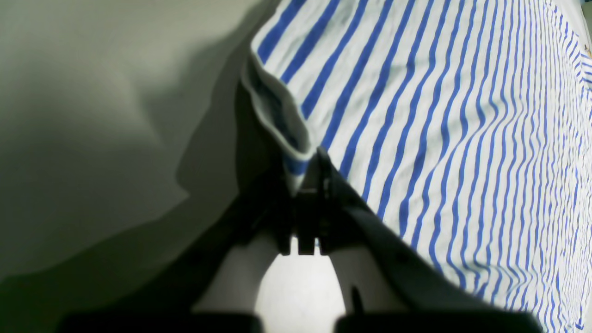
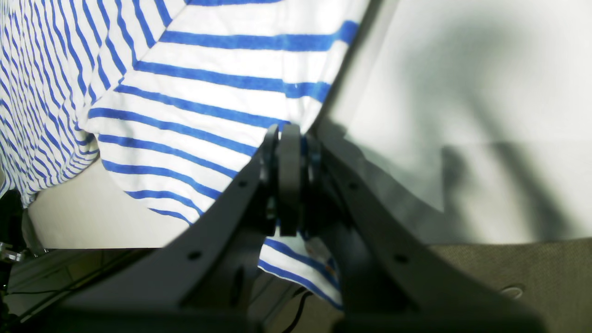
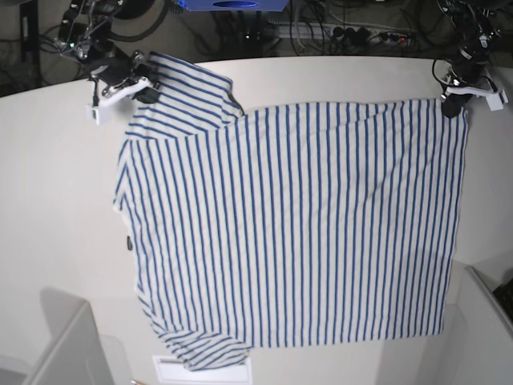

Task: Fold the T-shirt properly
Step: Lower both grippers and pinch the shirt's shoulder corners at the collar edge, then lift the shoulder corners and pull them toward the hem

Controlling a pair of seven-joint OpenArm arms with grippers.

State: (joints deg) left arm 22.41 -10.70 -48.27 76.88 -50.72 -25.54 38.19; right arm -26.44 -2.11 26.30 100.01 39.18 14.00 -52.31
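The T-shirt (image 3: 296, 224) covers the table (image 3: 56, 208) centre; bare surface lies open at 9 o'clock, cables (image 3: 337, 32) crowd 12 o'clock.

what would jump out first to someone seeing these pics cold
The big blue-striped T-shirt, spread flat over most of the white table. Next, the two grippers pinching its far edge: the right gripper shut on the sleeve at the base view's upper left, the left gripper shut on the hem corner at its upper right.

The T-shirt (image 3: 296, 224) lies spread on the table (image 3: 48, 208), an end effector at each far corner.
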